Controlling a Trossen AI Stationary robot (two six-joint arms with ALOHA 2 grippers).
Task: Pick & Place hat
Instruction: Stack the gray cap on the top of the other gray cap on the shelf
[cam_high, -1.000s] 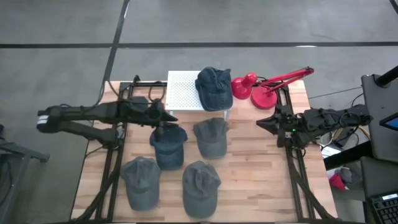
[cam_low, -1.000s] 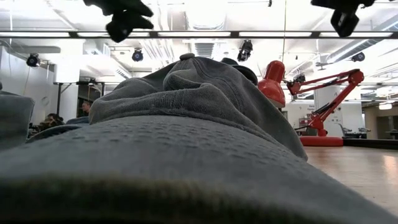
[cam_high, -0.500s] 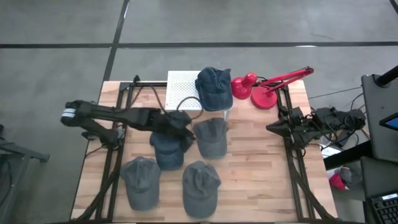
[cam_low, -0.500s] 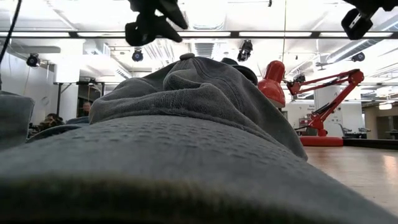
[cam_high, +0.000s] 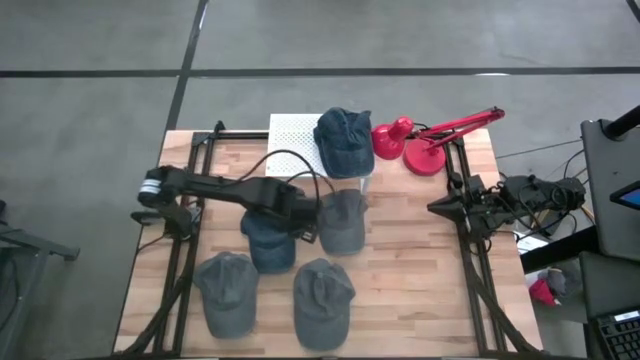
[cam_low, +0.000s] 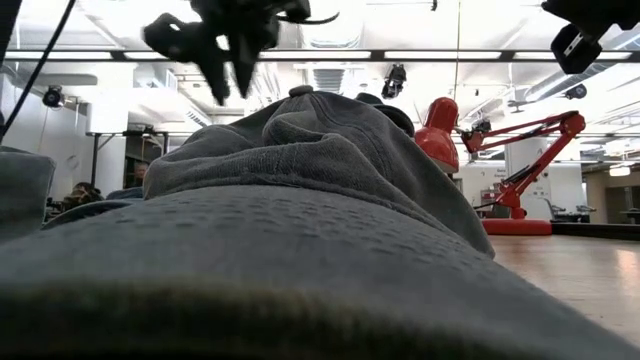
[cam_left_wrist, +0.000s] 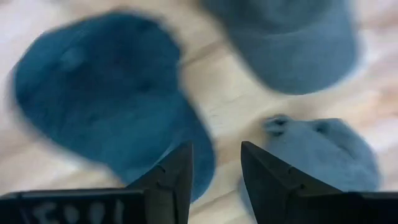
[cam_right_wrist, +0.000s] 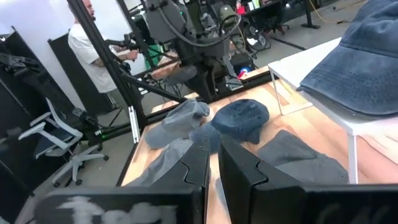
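Observation:
Several caps lie crown up on the wooden table: a dark blue hat (cam_high: 270, 240) (cam_left_wrist: 106, 106), a grey hat (cam_high: 340, 222) beside it, and two more grey hats (cam_high: 225, 290) (cam_high: 322, 300) nearer the front. A denim hat (cam_high: 345, 140) sits on the white rack (cam_high: 295, 145). My left gripper (cam_high: 305, 228) (cam_left_wrist: 214, 171) (cam_low: 228, 80) hangs open above the gap between the dark blue hat and the grey hat, fingers pointing down, touching nothing. My right gripper (cam_high: 437, 205) (cam_right_wrist: 212, 165) waits shut, up in the air by the table's right edge.
A red desk lamp (cam_high: 425, 140) stands at the far right corner next to the rack. One grey hat (cam_low: 300, 250) fills the front of the low view. Bare wood (cam_high: 420, 290) shows at the near right. A person (cam_right_wrist: 87, 43) stands beyond the table's left side.
My left gripper has moved a little toward the front, tipped its fingers downward and come lower, ending above the gap between the dark blue and grey hats. My right gripper has drawn back a little toward the right edge. No hat has moved.

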